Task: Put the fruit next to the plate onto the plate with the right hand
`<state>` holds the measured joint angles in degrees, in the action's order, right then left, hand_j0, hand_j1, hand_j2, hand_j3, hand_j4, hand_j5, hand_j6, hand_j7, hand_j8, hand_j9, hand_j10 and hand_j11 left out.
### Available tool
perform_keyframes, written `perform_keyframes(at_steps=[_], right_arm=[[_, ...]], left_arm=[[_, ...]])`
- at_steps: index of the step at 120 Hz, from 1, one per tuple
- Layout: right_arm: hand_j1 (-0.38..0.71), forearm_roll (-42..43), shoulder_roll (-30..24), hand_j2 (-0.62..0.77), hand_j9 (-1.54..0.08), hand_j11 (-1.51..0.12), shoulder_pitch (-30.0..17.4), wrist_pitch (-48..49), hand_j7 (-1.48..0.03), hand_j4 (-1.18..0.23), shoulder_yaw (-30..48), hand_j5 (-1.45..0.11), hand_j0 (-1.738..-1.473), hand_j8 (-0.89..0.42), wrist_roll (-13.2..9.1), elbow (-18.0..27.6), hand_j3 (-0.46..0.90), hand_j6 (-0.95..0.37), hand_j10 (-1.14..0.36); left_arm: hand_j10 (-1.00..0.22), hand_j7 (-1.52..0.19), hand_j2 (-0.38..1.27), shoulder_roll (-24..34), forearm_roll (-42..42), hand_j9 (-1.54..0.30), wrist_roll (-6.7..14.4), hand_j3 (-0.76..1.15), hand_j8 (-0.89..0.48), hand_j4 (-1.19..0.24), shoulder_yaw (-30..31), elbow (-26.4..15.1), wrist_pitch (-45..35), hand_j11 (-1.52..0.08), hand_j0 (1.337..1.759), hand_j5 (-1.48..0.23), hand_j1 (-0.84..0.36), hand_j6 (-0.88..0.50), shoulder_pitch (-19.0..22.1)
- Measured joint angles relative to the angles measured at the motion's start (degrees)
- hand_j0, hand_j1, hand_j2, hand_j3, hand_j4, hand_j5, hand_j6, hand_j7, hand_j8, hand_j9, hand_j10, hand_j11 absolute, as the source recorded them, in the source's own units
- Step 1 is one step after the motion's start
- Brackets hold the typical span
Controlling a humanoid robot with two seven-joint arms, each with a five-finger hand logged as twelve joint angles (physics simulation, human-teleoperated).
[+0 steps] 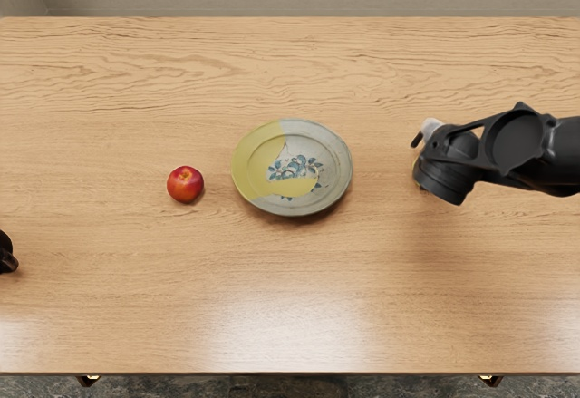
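Reaching the apple [185,183] means crossing the plate [339,160]. The fruit sits on the table [362,280] just beside the plate's rim, on the side toward the table's left edge. Your right robot hand [444,164] hangs near the right edge, with the plate between the two. The apple is round, so you have no long axis to line up. The left robot hand [5,253] is nearer but only a sliver at the left edge. The right one reads as a dark mass: you cannot tell how far open it is, and nothing shows in its hold.
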<state>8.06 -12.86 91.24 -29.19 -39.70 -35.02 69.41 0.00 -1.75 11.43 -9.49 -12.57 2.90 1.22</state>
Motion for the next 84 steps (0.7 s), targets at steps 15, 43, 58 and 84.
perform_keyframes(at_steps=[15, 43, 58, 84], right_arm=[[0.22, 0.89, -0.34, 0.32, -0.83, -0.84, -0.64, -0.08, -0.83, -0.65, 1.79, -0.82, -1.655, -0.37, -0.08, -0.05, 0.00, -0.61, -0.43], [0.25, 0.63, -1.61, 0.53, -1.06, -1.08, -0.87, -0.11, -1.04, -0.78, 3.83, -1.08, -1.656, -0.31, 0.06, -0.03, 0.00, -0.59, -0.40], [0.29, 0.45, -4.23, 0.57, -1.11, -1.12, -0.96, 0.33, -1.08, -0.79, 6.75, -1.17, -1.656, -0.25, 0.09, -0.03, 0.00, -0.56, -0.35], [0.30, 0.53, -8.90, 0.57, -1.14, -1.14, -3.08, 5.35, -1.12, -0.81, 18.73, -1.23, -1.656, -0.21, 0.03, -2.64, 0.00, -0.52, -0.34]], left_arm=[[0.00, 0.00, 0.00, 0.00, 0.03, 0.00, -0.01, 0.00, 0.00, 0.00, 0.00, 0.00, 0.00, 0.00, 1.658, 0.00, 0.35, 0.00, 0.01], [0.00, 0.00, 0.00, 0.00, 0.01, 0.00, -0.01, 0.00, 0.00, 0.00, 0.00, -0.01, 0.00, 0.00, 1.658, 0.00, 0.35, 0.00, -0.02], [0.00, 0.00, 0.00, 0.00, 0.03, 0.00, -0.01, 0.00, 0.00, 0.00, -0.01, -0.01, 0.00, 0.00, 1.658, 0.00, 0.35, 0.00, -0.07], [0.00, 0.00, 0.00, 0.00, 0.02, 0.00, -0.01, 0.00, 0.00, 0.00, -0.01, -0.01, 0.00, 0.00, 1.658, 0.00, 0.35, 0.00, -0.05]])
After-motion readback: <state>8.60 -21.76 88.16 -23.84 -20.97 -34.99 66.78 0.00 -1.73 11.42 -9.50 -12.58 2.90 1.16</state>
